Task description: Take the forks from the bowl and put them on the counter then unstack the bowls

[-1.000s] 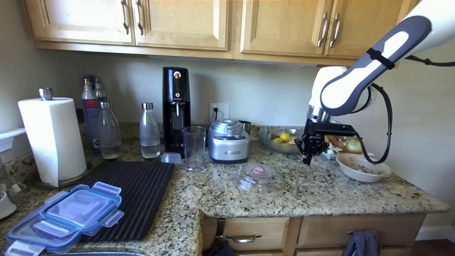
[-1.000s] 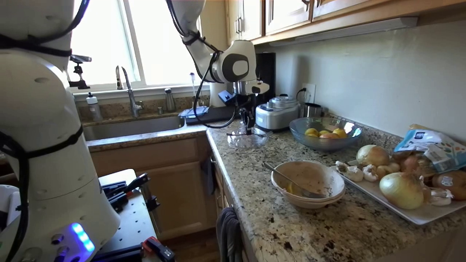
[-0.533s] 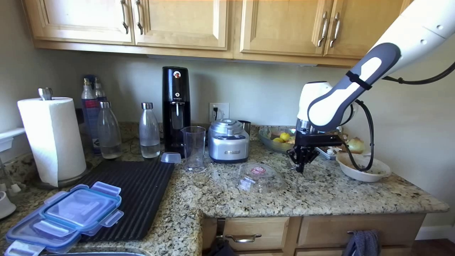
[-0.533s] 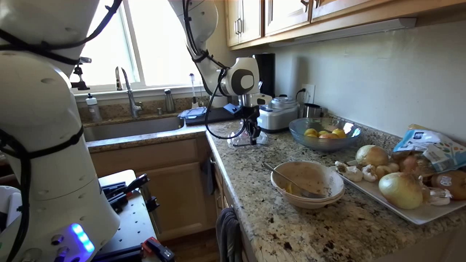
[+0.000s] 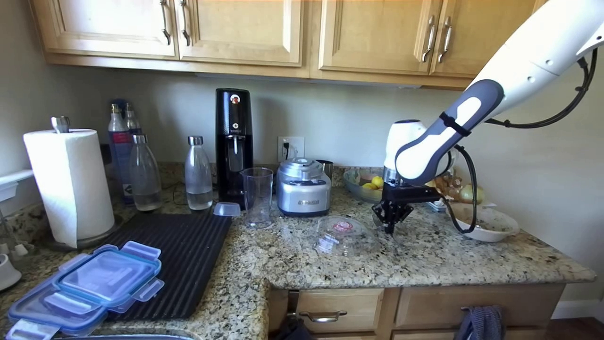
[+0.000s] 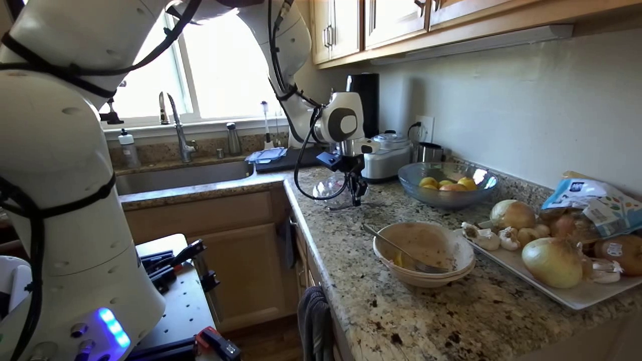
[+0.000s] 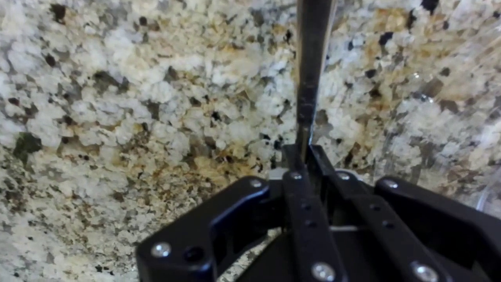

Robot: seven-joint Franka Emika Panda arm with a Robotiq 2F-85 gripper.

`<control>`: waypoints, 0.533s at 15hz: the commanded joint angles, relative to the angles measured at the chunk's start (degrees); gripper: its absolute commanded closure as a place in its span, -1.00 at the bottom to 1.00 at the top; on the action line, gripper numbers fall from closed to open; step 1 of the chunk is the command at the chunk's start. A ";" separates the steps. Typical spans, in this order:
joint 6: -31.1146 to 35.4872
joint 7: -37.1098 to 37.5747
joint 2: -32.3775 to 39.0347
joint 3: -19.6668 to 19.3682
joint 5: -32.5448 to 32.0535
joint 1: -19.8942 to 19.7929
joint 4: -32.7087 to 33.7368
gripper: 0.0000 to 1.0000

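Observation:
My gripper (image 7: 304, 150) is shut on a fork (image 7: 315, 51), seen as a slender metal piece running up from the fingertips in the wrist view. In both exterior views the gripper (image 5: 390, 229) is low over the granite counter (image 5: 439, 255), beside the clear plastic container. The held fork (image 6: 342, 206) shows as a thin dark line just above or on the counter; I cannot tell whether it touches. Two stacked cream bowls (image 6: 431, 278) stand nearer in an exterior view. Another fork (image 6: 393, 244) leans in the upper bowl, its handle over the rim.
A clear plastic container (image 5: 347, 236) lies close beside the gripper. A glass bowl of yellow fruit (image 6: 446, 195) and a food processor (image 5: 304, 189) stand behind. A tray (image 6: 551, 296) with onions and garlic lies beyond the bowls. The counter's front edge (image 5: 424, 283) is near.
My gripper has moved down towards the counter with the fork and shifted beside the clear container. The bowls and the fork in them have not moved.

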 commanded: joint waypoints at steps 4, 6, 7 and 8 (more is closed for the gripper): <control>-4.18 -2.85 -3.87 -1.03 1.20 0.19 -0.34 -0.18; -7.27 -3.40 -7.39 -0.98 1.96 -0.79 -1.75 -0.43; -8.93 -3.62 -9.01 -0.93 2.18 -1.40 -2.13 -0.58; -10.24 -2.75 -10.51 -1.45 1.99 -1.68 -2.40 -0.70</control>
